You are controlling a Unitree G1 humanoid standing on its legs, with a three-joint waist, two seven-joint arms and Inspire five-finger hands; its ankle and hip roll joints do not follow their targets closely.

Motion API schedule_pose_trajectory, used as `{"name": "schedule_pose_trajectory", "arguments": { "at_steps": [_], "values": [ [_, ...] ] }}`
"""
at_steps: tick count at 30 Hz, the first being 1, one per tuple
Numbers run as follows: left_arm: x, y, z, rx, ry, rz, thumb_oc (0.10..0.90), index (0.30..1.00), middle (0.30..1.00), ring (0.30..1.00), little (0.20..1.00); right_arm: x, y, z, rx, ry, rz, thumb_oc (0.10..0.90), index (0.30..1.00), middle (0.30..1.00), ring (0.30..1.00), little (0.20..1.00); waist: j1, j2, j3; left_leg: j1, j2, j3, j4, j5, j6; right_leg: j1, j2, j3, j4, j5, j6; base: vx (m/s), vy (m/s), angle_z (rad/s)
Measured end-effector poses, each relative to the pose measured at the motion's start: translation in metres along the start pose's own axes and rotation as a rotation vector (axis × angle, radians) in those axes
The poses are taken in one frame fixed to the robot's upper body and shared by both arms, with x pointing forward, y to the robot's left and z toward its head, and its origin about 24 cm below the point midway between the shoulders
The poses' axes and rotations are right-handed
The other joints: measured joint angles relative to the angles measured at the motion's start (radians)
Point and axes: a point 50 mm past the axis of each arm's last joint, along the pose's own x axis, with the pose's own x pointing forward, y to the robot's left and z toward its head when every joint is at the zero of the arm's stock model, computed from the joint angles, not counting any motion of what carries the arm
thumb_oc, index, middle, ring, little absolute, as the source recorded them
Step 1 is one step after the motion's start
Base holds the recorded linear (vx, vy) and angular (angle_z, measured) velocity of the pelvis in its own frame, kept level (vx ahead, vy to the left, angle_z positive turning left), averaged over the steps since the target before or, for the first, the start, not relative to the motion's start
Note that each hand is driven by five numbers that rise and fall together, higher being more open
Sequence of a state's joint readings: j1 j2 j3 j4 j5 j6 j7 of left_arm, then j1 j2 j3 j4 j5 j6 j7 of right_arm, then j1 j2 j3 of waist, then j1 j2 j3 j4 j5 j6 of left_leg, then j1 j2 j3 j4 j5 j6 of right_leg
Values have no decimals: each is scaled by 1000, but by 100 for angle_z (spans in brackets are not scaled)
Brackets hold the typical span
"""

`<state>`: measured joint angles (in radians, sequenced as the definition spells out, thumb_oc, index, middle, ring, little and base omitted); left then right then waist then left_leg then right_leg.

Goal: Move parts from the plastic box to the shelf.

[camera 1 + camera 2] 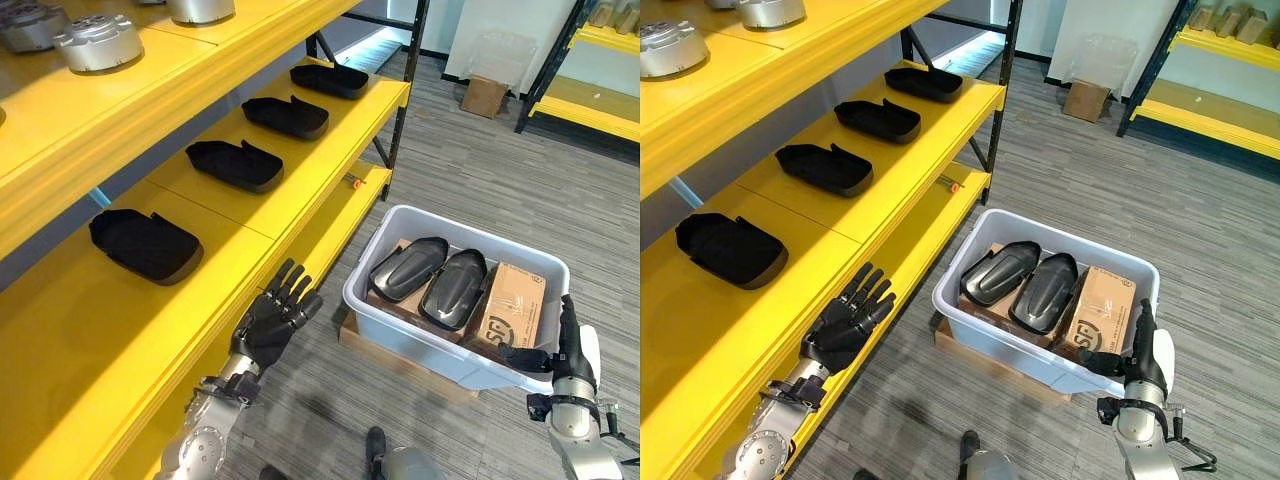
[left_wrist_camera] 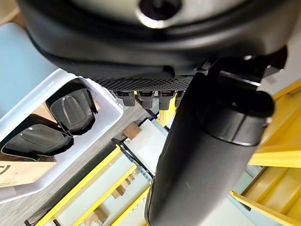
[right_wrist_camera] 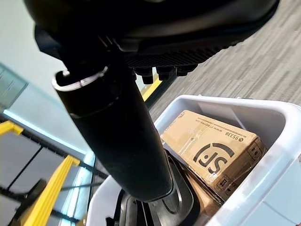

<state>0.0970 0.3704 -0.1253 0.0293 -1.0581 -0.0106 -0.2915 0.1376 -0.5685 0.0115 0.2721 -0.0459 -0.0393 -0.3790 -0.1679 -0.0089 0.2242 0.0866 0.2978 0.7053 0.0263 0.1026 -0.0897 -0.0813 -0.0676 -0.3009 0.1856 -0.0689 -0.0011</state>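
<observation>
Four parts (image 1: 237,164) sit on the shelf (image 1: 300,205); two (image 1: 428,278) remain in the box (image 1: 400,325); both hands (image 1: 272,318) (image 1: 560,352) empty, fingers straight.

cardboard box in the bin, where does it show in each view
Left eye view: cardboard box, at the plastic bin's right end.
Right eye view: same place.
Left wrist view: a corner at the lower left edge.
Right wrist view: centre right.
Shared landmark: two black parts beside it.

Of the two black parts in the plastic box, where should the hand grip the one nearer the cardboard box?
Probably across the narrow width of the black part, from above: it lies long and flat, open side down, the cardboard box close beside it in the plastic box.
</observation>
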Motion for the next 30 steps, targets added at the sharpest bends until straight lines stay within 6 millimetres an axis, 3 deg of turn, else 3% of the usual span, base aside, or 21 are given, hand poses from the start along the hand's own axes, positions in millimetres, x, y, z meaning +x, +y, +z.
{"name": "schedule_pose_trajectory", "arguments": {
  "at_steps": [3, 5, 6, 7, 8, 9, 10, 11, 13, 14, 15, 17, 18, 21, 22, 23, 27, 30],
  "values": [
    [0, 0, 1, -1, -23, 2, 900, 1000, 1000, 1000, 1000, 1, 7, 9, -27, -59, 45, 900, 1000, 1000, 1000, 1000, 6, 3, 0, 4, 12, -36, 20, 1, -1, -25, 2, 17, 57, -38, -17, 61, -50, -28],
    [0, 1, 4, -20, -60, 18, 900, 1000, 1000, 1000, 1000, 3, 23, 26, -16, -137, 128, 900, 1000, 1000, 1000, 1000, 37, -3, 2, 2, 13, -219, 87, 1, 4, -52, 27, 106, 117, -44, -37, 140, 42, -87],
    [-2, 2, 5, -17, -76, 32, 900, 1000, 1000, 1000, 1000, 2, 31, 32, -12, -168, 170, 900, 1000, 1000, 1000, 1000, 51, -15, 8, -37, 16, -315, 160, -45, 2, -42, 26, 155, 109, -36, -41, 212, 148, -94],
    [-4, 3, 4, -18, -75, 37, 900, 1000, 1000, 1000, 1000, 0, 36, 35, -10, -185, 204, 900, 1000, 1000, 1000, 1000, 69, -14, 8, -36, 5, -395, 136, -98, -20, -23, 31, 189, 78, -19, -41, 222, 217, -85],
    [-4, 3, 3, -17, -71, 36, 900, 1000, 1000, 1000, 1000, -3, 40, 36, -6, -188, 230, 900, 1000, 1000, 1000, 1000, 65, -9, 6, -36, 9, -407, 82, -102, -47, 8, 35, 197, 40, -10, -21, 220, 254, -59],
    [-2, 2, 3, -16, -70, 23, 900, 1000, 1000, 1000, 1000, -6, 41, 34, -5, -180, 239, 900, 1000, 1000, 1000, 1000, 59, -7, 6, -47, 30, -398, 30, -76, -78, 31, 35, 191, 19, -12, -17, 359, 448, -9],
    [4, -4, 1, -13, -66, -24, 900, 1000, 1000, 1000, 1000, -6, 39, 30, -10, -158, 230, 900, 1000, 1000, 1000, 1000, 38, 2, 3, -118, 94, -333, -13, -14, -86, 43, 31, 155, 14, -28, -35, 363, 449, 14],
    [7, -7, -1, -13, -61, -45, 900, 1000, 1000, 1000, 1000, -5, 38, 30, -2, -147, 224, 900, 1000, 1000, 1000, 1000, 31, 14, 0, -156, 108, -327, -30, 5, -87, 42, 26, 155, 22, -38, -39, 334, 400, 14],
    [13, -10, -4, -13, -52, -60, 900, 1000, 1000, 1000, 1000, -3, 46, 35, 17, -140, 233, 900, 1000, 1000, 1000, 1000, 43, -9, 14, -170, 68, -357, -49, -6, -58, 12, -22, 200, 95, -68, -7, 176, 186, -34],
    [12, -8, -9, -19, -38, -49, 900, 1000, 1000, 1000, 1000, -4, 49, 38, 29, -147, 250, 900, 1000, 1000, 1000, 1000, 43, -5, 14, -167, 51, -370, -52, -8, -55, 13, -32, 226, 105, -72, -3, 200, 192, -63],
    [9, -8, -13, -27, -25, -40, 900, 1000, 1000, 1000, 1000, -6, 51, 41, 35, -159, 264, 900, 1000, 1000, 1000, 1000, 40, 9, 19, -159, 49, -381, -51, -8, -55, 21, -32, 242, 102, -70, 5, 194, 167, -69],
    [9, -10, -19, -41, -21, -39, 900, 1000, 1000, 1000, 1000, -8, 49, 46, 38, -181, 266, 900, 1000, 1000, 1000, 1000, 33, 87, 19, -86, 20, -342, -50, -27, -31, 30, -32, 249, 106, -84, 44, 164, 108, -78],
    [11, -10, -18, -41, -28, -46, 900, 1000, 1000, 1000, 1000, -8, 51, 46, 44, -177, 265, 900, 1000, 1000, 1000, 1000, 34, 98, 22, -57, 2, -345, -77, 31, -27, 31, -50, 241, 117, -87, 73, 153, 80, -58],
    [10, -7, -12, -18, -37, -50, 900, 1000, 1000, 1000, 1000, -18, 68, 46, 49, -171, 324, 900, 1000, 1000, 1000, 1000, 35, 41, 17, -30, -69, -306, -99, 57, -23, 52, -132, 190, 82, -60, 124, 125, 59, -26],
    [9, -4, -8, 12, -27, -47, 900, 1000, 1000, 1000, 1000, -23, 77, 49, 81, -169, 343, 900, 1000, 1000, 1000, 1000, 37, 12, 15, -30, -89, -293, -103, 60, -17, 74, -152, 155, 26, -20, 141, 118, 28, -14],
    [7, -2, -6, 27, -22, -43, 900, 1000, 1000, 1000, 1000, -25, 82, 51, 102, -169, 348, 900, 1000, 1000, 1000, 1000, 42, 4, 15, -30, -94, -288, -102, 57, -14, 92, -156, 137, -7, 5, 146, 104, 11, -9],
    [4, 3, 1, 46, -38, -26, 900, 1000, 1000, 1000, 1000, -24, 90, 63, 126, -196, 358, 900, 1000, 1000, 1000, 1000, 73, -2, 15, 12, -108, -296, -102, 40, -2, 164, -162, 96, -97, 46, 151, 90, -20, -11],
    [4, 2, 1, 41, -45, -28, 900, 1000, 1000, 1000, 1000, -18, 89, 70, 121, -212, 341, 900, 1000, 1000, 1000, 1000, 78, -2, 15, 15, -88, -297, -102, 35, -10, 174, -137, 98, -121, 45, 152, 72, -70, -11]
  ]
}}
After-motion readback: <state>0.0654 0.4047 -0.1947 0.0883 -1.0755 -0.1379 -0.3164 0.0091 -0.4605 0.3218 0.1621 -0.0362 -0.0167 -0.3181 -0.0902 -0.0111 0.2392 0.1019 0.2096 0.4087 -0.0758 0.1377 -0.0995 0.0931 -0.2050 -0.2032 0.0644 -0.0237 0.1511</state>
